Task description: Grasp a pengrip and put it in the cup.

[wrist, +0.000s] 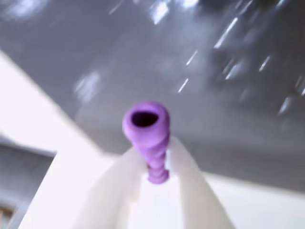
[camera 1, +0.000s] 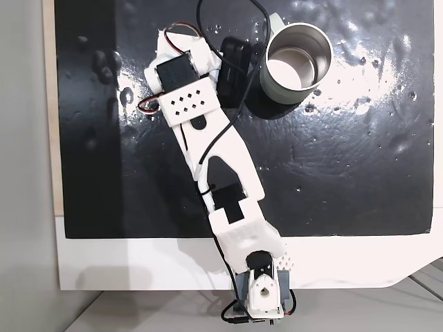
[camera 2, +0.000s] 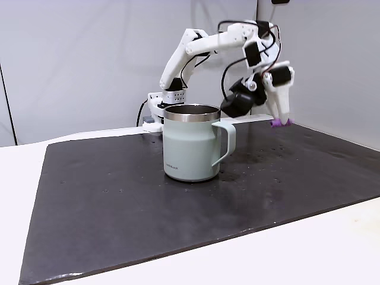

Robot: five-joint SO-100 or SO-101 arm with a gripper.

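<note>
Pinching a single purple pengrip (wrist: 147, 136) between two pale fingers (wrist: 193, 181), the jaws are standing nearly closed around the ribbed tube in the wrist view, its open end facing the camera over a blurred dark mat (wrist: 228, 71). In a fixed view from the side, the gripper (camera 2: 281, 122) is hanging tips-down with the pengrip (camera 2: 277, 123) showing at its tips, lifted clear of the mat (camera 2: 119, 196) and well to the right of the one cup (camera 2: 191, 142), which is sitting upright near the middle with its loop handle facing right. In a fixed view from above, one white arm (camera 1: 221, 152) is reaching across the black mat (camera 1: 332, 180) on a pale bench (camera 1: 138, 266), the cup (camera 1: 297, 62) standing just right of the arm's wrist.
</note>
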